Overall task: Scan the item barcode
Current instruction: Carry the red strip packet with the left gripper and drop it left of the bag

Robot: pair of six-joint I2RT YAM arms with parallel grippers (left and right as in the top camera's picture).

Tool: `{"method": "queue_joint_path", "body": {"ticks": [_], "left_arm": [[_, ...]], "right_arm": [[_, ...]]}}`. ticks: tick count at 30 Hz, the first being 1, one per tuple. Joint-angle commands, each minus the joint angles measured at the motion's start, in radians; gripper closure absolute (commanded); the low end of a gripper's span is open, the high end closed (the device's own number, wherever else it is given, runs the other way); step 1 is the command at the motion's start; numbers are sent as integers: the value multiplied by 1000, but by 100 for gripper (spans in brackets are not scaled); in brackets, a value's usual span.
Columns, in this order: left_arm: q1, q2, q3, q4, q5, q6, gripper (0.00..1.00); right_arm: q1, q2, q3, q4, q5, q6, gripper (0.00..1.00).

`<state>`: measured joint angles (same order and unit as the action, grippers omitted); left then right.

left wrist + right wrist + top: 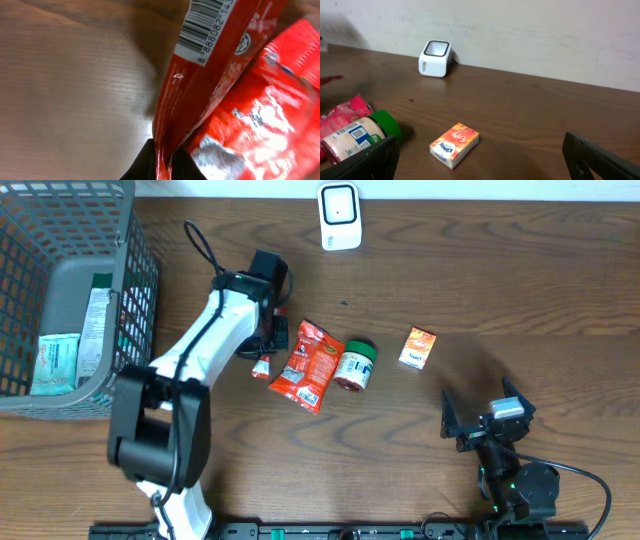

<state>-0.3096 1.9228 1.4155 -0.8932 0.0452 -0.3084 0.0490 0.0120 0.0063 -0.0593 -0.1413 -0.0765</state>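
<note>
My left gripper [266, 356] is shut on the middle of a small red packet [200, 85], which sticks out on both sides of the black fingers [142, 167]. Its white barcode label [207, 27] faces the left wrist camera. From overhead the packet [262, 367] shows just left of a larger red snack bag [308, 365], which also fills the right of the left wrist view [270, 115]. The white scanner [339, 216] stands at the table's far edge and shows in the right wrist view [435, 58]. My right gripper [480, 425] rests open and empty near the front right [480, 160].
A green-lidded jar [355, 364] lies beside the snack bag. An orange tissue pack [418, 348] lies to its right, ahead of the right gripper [454, 144]. A grey wire basket [130, 300] with packets inside fills the left end.
</note>
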Motion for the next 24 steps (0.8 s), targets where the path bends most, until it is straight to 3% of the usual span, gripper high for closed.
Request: {"method": "queue_joint_path", "body": {"ticks": [1, 4, 9, 10, 11, 15, 20, 24], "left_arm": [[2, 69, -1, 31, -20, -68, 93], [2, 129, -1, 58, -51, -136, 93], [2, 165, -1, 96, -61, -138, 92], [2, 165, -1, 103, -61, -138, 87], [2, 161, -1, 111, -61, -138, 69], [6, 105, 7, 106, -61, -95, 53], [12, -88, 61, 80, -71, -15, 26], [65, -273, 168, -26, -194, 55, 20]], "right_arm": [[-11, -4, -1, -3, 2, 9, 1], [-11, -4, -1, -3, 2, 9, 1], [-11, -4, -1, -3, 2, 9, 1], [-11, -4, -1, -3, 2, 9, 1], [-11, -4, -1, -3, 2, 9, 1], [-11, -4, -1, -3, 2, 9, 1], [-11, -4, -1, -3, 2, 9, 1], [-11, -4, -1, -3, 2, 9, 1]]}}
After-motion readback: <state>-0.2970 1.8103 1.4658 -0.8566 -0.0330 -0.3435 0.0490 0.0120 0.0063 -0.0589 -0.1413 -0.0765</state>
